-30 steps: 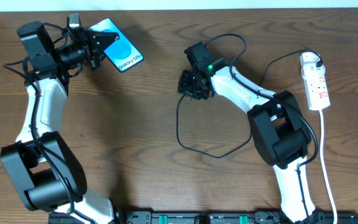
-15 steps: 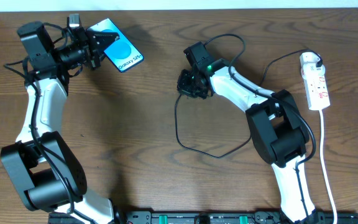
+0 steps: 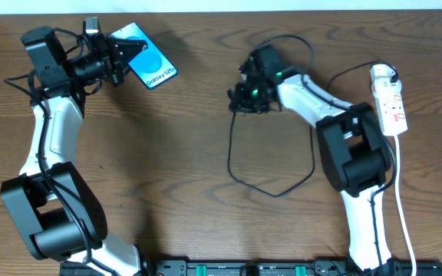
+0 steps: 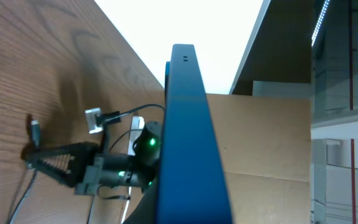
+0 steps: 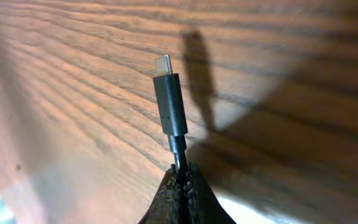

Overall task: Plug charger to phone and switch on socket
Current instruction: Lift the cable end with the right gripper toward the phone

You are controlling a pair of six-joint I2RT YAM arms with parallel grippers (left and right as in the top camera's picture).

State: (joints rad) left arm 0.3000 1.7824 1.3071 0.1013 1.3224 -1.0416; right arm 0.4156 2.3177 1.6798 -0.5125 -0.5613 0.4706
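Right jaws pinch the charger (image 5: 169, 102) behind its connector; left jaws clamp the phone (image 3: 149, 60), far left. The tip could swivel, missing the port.

A wood-grain table (image 3: 175, 153) spreads beneath the right pincer (image 3: 242, 98), a black rail (image 3: 244, 269) with green fittings lies along its edge well apart from that pincer, and brown cardboard (image 4: 272, 149) stands beyond the table, far ahead of the left pincer (image 3: 125, 57).
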